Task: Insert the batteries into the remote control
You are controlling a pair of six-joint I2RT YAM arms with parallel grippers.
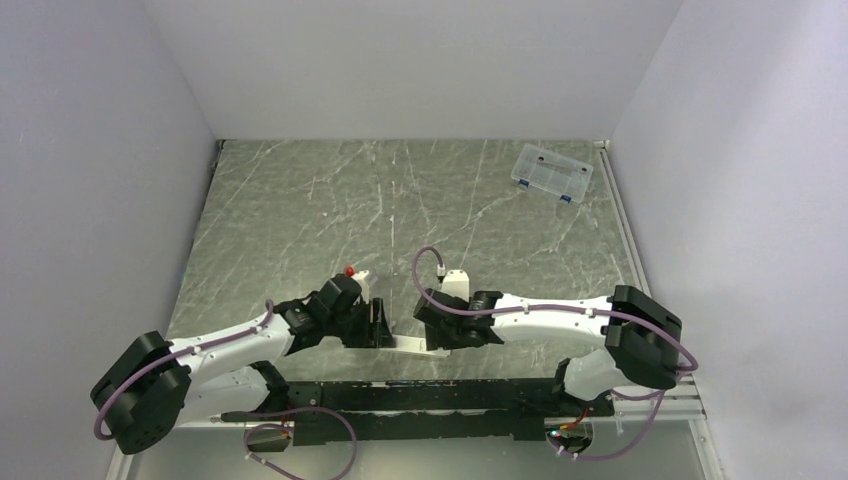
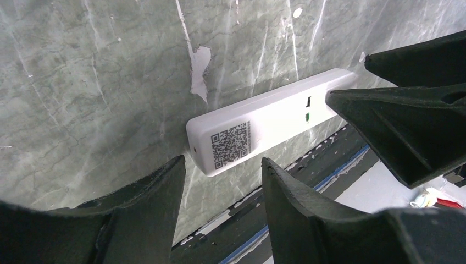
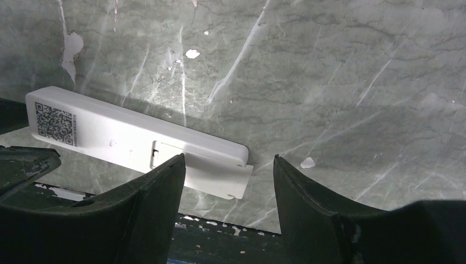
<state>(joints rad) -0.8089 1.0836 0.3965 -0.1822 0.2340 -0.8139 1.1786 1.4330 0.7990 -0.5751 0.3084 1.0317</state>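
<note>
The remote control (image 2: pixel 264 124) is a slim white bar with a QR label, lying flat near the table's front edge (image 1: pixel 408 345). A small green speck shows in a slot on its side. A thin flat white cover piece (image 3: pixel 222 179) lies against its far end. My left gripper (image 2: pixel 222 162) stands open just short of the labelled end, holding nothing. My right gripper (image 3: pixel 228 159) is open at the other end (image 3: pixel 231 151), its left fingertip (image 3: pixel 170 170) in front of the cover piece. The batteries are out of view.
A clear compartment box (image 1: pixel 551 172) sits at the back right of the marble table (image 1: pixel 400 200). The table's front edge and a dark rail (image 1: pixel 420 400) run just below both grippers. White walls close in both sides.
</note>
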